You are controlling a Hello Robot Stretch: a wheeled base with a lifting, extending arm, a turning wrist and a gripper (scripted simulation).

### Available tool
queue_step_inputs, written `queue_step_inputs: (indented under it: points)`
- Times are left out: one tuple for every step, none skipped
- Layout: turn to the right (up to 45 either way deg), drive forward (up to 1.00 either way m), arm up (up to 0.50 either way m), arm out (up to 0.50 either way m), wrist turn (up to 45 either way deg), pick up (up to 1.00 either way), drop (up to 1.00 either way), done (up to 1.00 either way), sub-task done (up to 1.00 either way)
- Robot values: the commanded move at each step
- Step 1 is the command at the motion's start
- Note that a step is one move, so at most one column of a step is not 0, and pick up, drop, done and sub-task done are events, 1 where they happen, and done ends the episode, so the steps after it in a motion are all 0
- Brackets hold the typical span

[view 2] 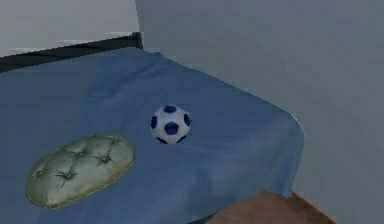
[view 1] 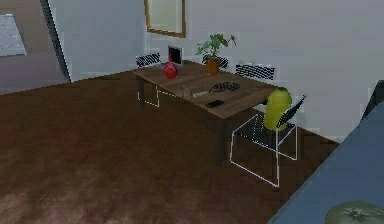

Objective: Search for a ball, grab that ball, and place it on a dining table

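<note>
Where the blue bed [view 2: 235, 110] spreads, ball [view 2: 171, 124] resting, tufted cushion [view 2: 80, 170] near

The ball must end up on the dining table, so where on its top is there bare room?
The dining table is barest at its right end, by the chair with the yellow thing. The far side is crowded by the potted plant and a dark upright panel.

Smooth blue cloth bedspread [view 2: 230, 120], tufted cushion [view 2: 80, 170], matt wooden table [view 1: 205, 98].
</note>
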Motion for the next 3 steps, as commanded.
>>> queue_step_inputs:
  points:
    - [0.0,0.00,0.50,0.00,0.0,0.00,0.00,0.00,0.00]
    - [0.0,0.00,0.38,0.00,0.0,0.00,0.00,0.00,0.00]
    - [0.0,0.00,0.00,0.42,0.0,0.00,0.00,0.00,0.00]
